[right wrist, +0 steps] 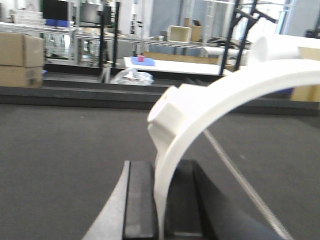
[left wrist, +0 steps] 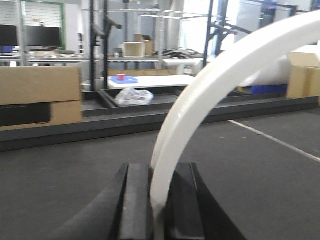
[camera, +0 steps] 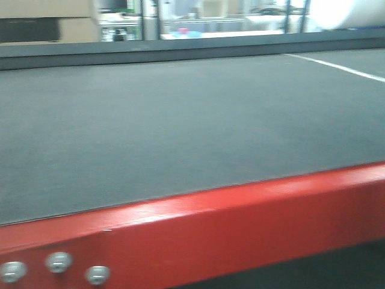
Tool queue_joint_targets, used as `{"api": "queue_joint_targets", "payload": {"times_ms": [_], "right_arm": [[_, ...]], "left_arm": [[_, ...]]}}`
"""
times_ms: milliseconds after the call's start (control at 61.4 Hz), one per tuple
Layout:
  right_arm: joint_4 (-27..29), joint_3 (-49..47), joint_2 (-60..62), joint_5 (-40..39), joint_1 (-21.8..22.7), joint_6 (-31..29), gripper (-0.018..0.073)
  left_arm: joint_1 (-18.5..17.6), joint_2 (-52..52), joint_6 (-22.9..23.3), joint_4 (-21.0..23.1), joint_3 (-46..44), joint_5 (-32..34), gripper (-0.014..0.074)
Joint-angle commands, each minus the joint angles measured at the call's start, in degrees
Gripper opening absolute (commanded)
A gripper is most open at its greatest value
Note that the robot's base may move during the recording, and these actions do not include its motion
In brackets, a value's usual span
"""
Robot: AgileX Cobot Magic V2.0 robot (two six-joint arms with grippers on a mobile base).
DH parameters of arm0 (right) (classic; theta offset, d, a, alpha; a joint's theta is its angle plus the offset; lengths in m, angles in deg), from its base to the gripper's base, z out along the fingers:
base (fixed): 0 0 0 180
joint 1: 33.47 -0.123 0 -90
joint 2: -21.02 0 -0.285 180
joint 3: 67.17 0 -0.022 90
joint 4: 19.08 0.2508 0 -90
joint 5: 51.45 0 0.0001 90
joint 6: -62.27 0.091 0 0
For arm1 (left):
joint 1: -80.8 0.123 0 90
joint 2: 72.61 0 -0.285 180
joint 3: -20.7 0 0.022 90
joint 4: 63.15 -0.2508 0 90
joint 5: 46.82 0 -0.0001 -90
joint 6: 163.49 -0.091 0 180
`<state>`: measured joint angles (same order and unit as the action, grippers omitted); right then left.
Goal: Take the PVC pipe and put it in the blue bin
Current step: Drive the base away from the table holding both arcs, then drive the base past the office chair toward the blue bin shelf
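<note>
PVC pipe far end off-frame

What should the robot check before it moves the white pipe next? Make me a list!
1. Left gripper shut on the PVC pipe: ok, the pipe sits between its fingers.
2. Right gripper shut on the pipe: ok.
3. One pipe shared by both grippers, or two pieces: cannot tell.
4. Blue bin in sight: cannot tell, there are only small blurred blue shapes far back.
5. Whole pipe off the grey mat: cannot tell, its far end runs out of both wrist views.
</note>
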<state>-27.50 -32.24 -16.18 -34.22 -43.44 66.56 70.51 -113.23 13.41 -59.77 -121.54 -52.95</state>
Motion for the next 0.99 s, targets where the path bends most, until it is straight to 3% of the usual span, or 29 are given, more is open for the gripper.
{"api": "queue_joint_targets", "payload": {"times_ms": [0, 977], "right_arm": [[-0.39, -0.11, 0.19, -0.94, 0.04, -0.13, -0.0168], [-0.39, -0.11, 0.19, -0.94, 0.04, -0.13, -0.0168]], "left_arm": [[-0.27, 0.25, 0.28, 0.14, -0.13, 1.59, -0.0111], [-0.27, 0.25, 0.28, 0.14, -0.13, 1.59, -0.0111]]}}
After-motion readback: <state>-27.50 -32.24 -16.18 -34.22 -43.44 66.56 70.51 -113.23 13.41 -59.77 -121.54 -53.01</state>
